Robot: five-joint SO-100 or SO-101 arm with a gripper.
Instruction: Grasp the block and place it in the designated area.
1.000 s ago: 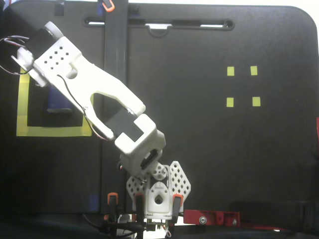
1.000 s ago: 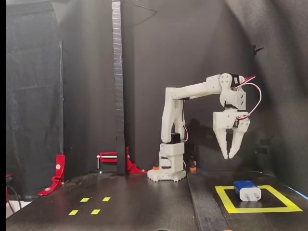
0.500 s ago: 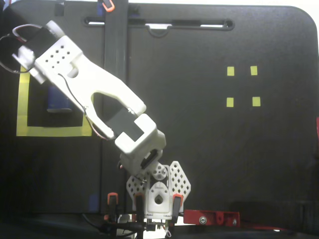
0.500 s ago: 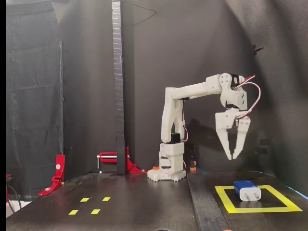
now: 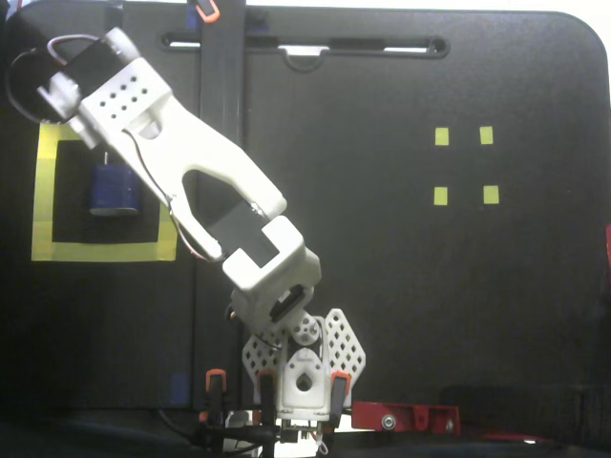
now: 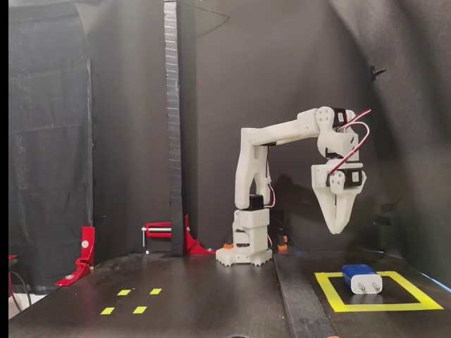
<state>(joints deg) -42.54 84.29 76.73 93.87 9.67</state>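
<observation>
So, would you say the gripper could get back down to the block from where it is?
Probably yes: the gripper hangs above the block, which lies uncovered inside the designated area, with nothing between them.

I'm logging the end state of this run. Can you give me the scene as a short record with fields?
block: dark blue, lying flat on the mat inside the yellow square
yellow square: wide tape border, black centre, block well within it
gripper: raised above the mat, clear of the block, holding nothing
fingers: pointing down, tips together
small yellow squares: four, on the other side of the mat, nothing on them
task state: block sits in the square, released
</observation>
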